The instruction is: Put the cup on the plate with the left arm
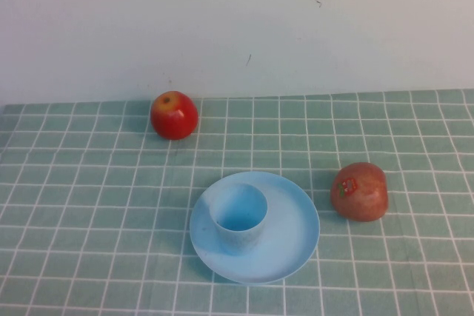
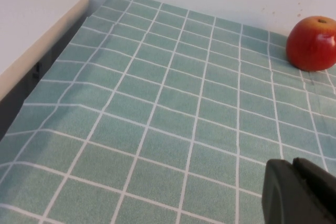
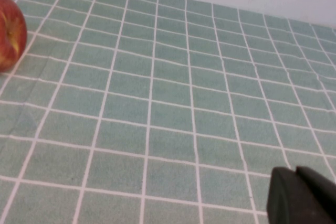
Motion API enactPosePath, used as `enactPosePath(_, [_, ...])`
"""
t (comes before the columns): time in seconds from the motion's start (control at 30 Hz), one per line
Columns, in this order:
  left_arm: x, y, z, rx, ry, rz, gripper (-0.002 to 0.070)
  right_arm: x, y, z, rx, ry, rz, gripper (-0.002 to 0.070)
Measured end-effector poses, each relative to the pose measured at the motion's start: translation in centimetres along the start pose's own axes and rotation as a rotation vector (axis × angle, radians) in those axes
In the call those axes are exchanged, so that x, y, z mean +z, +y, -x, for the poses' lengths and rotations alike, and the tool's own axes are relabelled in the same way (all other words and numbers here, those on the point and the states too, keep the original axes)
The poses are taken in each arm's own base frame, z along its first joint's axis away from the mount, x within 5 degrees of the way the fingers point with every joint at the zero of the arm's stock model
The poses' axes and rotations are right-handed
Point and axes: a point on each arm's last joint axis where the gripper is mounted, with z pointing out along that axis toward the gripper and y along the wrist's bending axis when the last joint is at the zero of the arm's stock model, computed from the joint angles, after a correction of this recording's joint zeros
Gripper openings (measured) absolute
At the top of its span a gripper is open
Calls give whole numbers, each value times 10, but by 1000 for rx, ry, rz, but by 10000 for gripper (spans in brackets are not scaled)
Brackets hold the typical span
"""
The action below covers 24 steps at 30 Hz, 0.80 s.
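The small light-blue plastic cup (image 1: 238, 217) stands upright on the round light-blue plate (image 1: 296, 246), clear of both arms; left gripper (image 2: 302, 192) and right gripper (image 3: 302, 195) show only as dark corners over the cloth.

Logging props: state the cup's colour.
Light blue, like the plate under the cup; high view.

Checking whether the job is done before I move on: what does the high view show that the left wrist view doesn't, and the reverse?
Only the high view shows the cup standing upright on the plate, plus a stickered apple right of the plate; neither claw appears there. Only the left wrist view shows the left claw over bare tablecloth and a white ledge. The right claw appears only in its own view. Both show the red apple and the checked cloth.
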Motion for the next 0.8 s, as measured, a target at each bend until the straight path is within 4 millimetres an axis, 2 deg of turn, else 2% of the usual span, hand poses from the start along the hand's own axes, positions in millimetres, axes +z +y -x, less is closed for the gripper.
enactPosePath(0.47, [0,0,0,13,-2,5,0,0,0,0,0,0,0,-2])
enactPosePath(0.8, [0,2,0,91,-4,17,0,0,0,0,0,0,0,-2])
